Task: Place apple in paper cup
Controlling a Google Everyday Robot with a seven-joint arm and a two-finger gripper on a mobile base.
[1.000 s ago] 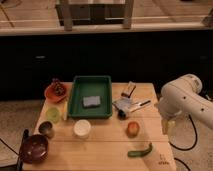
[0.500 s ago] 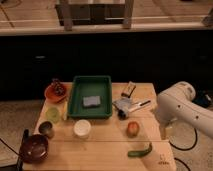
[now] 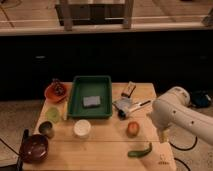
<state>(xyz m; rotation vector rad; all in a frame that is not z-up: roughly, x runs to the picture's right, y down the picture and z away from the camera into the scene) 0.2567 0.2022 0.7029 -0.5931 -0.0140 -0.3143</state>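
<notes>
Paper cup (image 3: 82, 128) stands upright left of centre on the wooden table (image 3: 106, 146), just below the green tray (image 3: 102, 84). Apple (image 3: 132, 129) lies on the table well right of the cup, with the green chili pepper (image 3: 140, 151) just below it. My gripper (image 3: 163, 134) hangs near the table's right edge, right of the apple and apart from it. I can't tell whether it's open or closed.

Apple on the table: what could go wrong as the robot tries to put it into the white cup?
The apple looks a bit narrower than the paper cup, but it might still jam on the rim or tip the cup.
The tool hangs at the right edge of the table, right of the apple; reaching in could nudge the chili nearby.
A green cup and a metal cup stand left of the paper cup, inviting a mix-up.
</notes>
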